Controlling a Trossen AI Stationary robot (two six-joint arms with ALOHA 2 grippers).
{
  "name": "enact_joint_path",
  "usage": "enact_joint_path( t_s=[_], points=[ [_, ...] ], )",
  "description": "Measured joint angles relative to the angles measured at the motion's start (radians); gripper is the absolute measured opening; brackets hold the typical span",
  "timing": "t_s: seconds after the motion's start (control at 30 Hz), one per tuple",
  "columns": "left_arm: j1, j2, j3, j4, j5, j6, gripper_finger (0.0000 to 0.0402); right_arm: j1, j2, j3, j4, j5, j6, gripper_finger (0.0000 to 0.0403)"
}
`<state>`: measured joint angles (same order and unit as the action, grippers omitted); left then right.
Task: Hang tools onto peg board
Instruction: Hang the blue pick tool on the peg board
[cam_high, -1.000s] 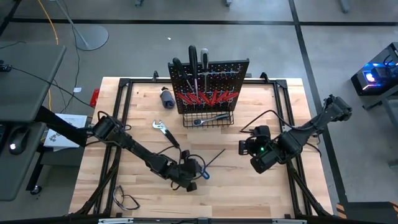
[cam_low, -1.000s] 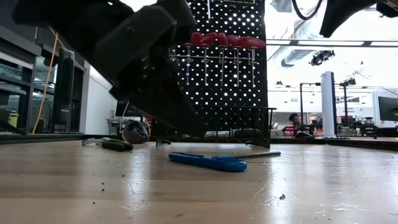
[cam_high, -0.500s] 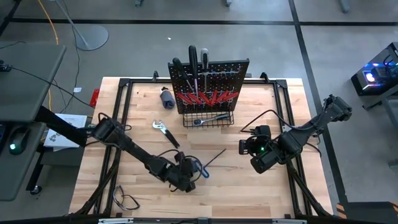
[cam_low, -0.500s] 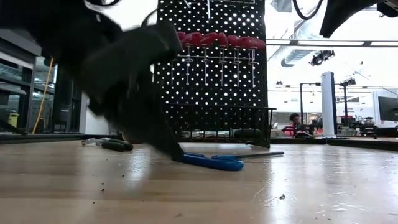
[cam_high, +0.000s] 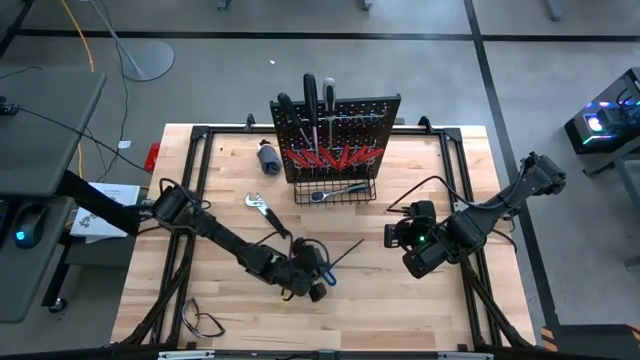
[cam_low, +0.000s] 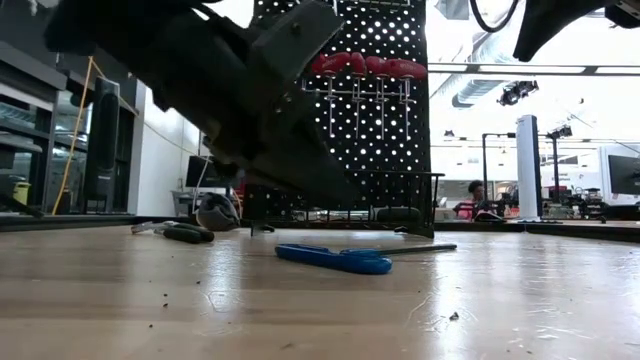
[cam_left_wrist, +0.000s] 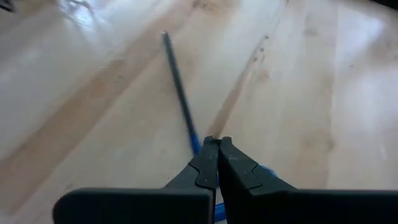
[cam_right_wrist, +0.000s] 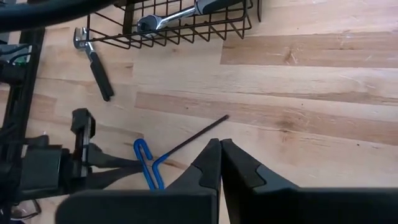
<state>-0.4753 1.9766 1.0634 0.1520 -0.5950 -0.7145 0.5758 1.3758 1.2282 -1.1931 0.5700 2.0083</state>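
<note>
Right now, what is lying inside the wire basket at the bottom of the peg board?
A silver ratchet lies inside the wire basket. The basket's far part is out of view or covered by the peg board.

My left arm reaches low across the desk toward its front middle, and my left gripper (cam_high: 316, 287) has its fingers pressed together. My right gripper (cam_right_wrist: 220, 148) waits near the right edge, fingers also together.
</note>
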Motion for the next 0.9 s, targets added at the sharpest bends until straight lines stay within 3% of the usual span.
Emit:
enact_joint_path(
  t_s=[0.63,0.8,0.9],
  points=[
    [-0.028,0.066,0.002,-0.026,0.052,-0.113,0.0,0.0,0.0,0.0,-0.031,-0.024,0.0,0.0],
    [-0.048,0.069,0.003,-0.068,0.036,-0.111,0.0,0.0,0.0,0.0,-0.037,-0.025,0.0,0.0],
    [-0.061,0.089,0.004,-0.124,0.014,-0.19,0.0,0.0,0.0,0.0,-0.029,-0.03,0.0,0.0]
  ],
)
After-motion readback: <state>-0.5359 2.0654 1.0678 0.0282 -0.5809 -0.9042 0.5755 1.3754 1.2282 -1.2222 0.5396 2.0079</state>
